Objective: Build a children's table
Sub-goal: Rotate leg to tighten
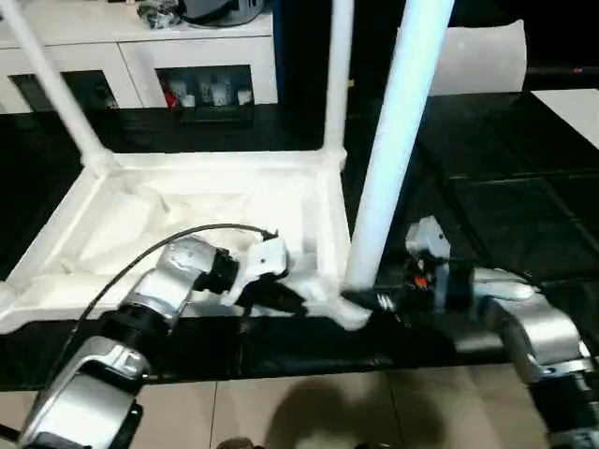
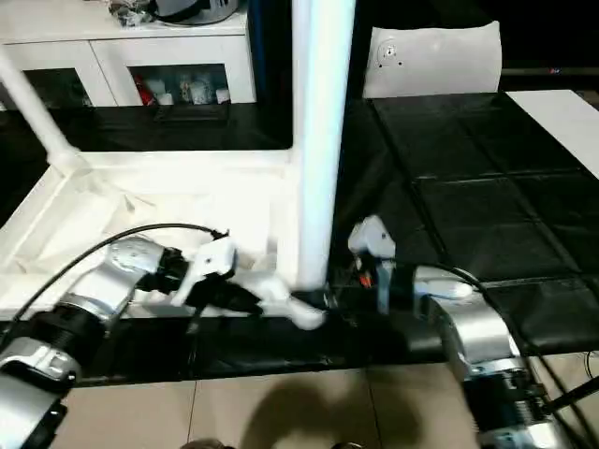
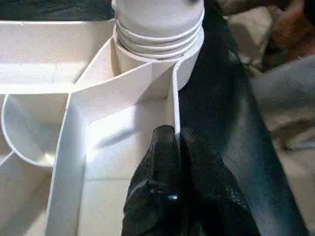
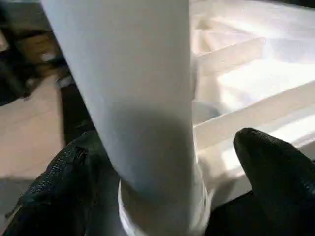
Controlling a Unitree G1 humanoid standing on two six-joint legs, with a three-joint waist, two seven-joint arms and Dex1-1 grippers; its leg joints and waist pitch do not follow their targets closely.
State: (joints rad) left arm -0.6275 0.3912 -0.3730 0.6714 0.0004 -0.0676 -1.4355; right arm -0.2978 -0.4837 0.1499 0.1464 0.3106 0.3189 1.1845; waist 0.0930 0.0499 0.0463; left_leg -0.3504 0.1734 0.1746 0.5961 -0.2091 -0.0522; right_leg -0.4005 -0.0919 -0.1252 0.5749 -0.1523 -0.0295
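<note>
**Both tools at the near right corner of the upturned tabletop**

The right tool (image 4: 162,187) sits at the foot of the near leg (image 1: 398,140) with one black finger on either side of the tube, close against it; the leg stands upright in the corner socket (image 3: 157,44).

The left tool (image 3: 172,162) pinches the tabletop's thin side wall just beside that socket — fingers together on the rim.

The tabletop (image 1: 187,215) lies ribbed side up at the front edge of the black bench (image 1: 487,196); two more legs (image 1: 56,89) rise from its far corners — behind stands a white cabinet (image 1: 140,47).
</note>
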